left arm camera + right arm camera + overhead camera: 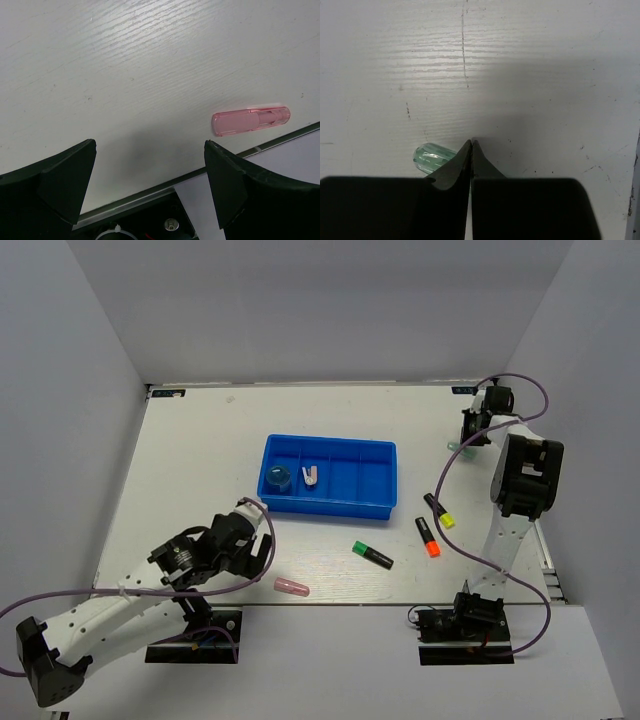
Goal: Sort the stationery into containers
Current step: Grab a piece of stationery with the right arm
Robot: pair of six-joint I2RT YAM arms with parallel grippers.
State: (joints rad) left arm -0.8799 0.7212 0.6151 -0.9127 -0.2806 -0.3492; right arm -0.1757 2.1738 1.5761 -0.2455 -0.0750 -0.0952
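Observation:
The blue tray of four containers lies mid-table. Its leftmost compartment holds a round blue item; the one beside it holds a small white piece. Two black highlighters lie right of the tray: orange-ended, yellow-ended; a green-ended one lies in front of it. A pink capsule piece rests near the front edge. My left gripper hangs open just left of it, holding nothing. My right gripper is shut and empty at the far right, its tips beside a pale green capsule.
White walls enclose the table on the left, back and right. The table's front edge with a metal strip runs directly under my left gripper. Purple cables loop around the right arm near the highlighters.

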